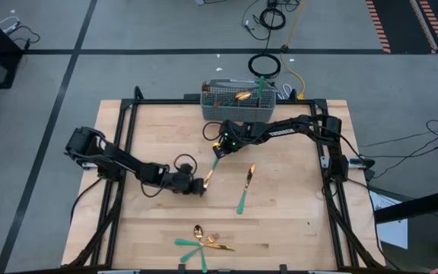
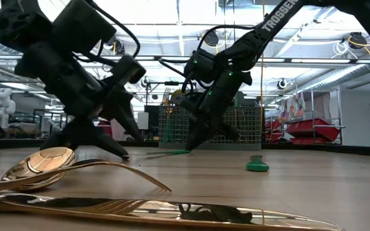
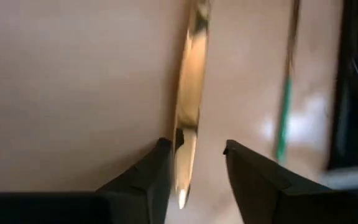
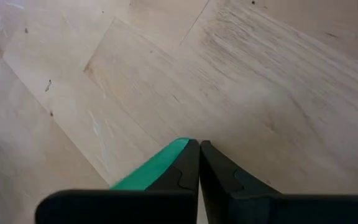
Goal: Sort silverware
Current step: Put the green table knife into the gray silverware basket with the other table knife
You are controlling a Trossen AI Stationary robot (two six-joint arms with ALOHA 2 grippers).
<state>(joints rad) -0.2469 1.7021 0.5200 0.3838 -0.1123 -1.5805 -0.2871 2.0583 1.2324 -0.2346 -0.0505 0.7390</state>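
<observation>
Two grippers are on one piece at once, and that's the main risk. Over the table (image 1: 295, 221), with the wire caddy (image 1: 238, 103) just behind the right gripper (image 1: 220, 146), the gold-and-teal piece (image 1: 211, 169) spans from one pincer to the other. If either arm pulls before the other lets go, I'd expect the piece to twist, bend or snap loose and skid across the wood.

Second risk: the left gripper (image 1: 201, 185) is open, fingers (image 3: 157, 171) standing either side of the gold head and gripping nothing yet. The head sits off-centre, closer to one finger. Closing like that could push the thin gold edge sideways, or pinch only its tip so it pivots once lifted.

Third, smaller risk: the right gripper is fully closed on the very end of the teal handle (image 4: 151, 165). That is a shallow hold on a slim, smooth stem, and it may slip out if the arm swings toward the caddy.

A loose knife (image 1: 244, 190) lies on the table just to the far side of the shared piece from the left pincer, near enough to get knocked. A small pile (image 1: 204, 242) lies well away from both pincers at the near table edge.

Pose: the left arm is stretched low across the table, wrist tipped down, fingertips at the wood. The right arm reaches in from the opposite side past the caddy, elbow high, forearm angled steeply down, tip at the surface
</observation>
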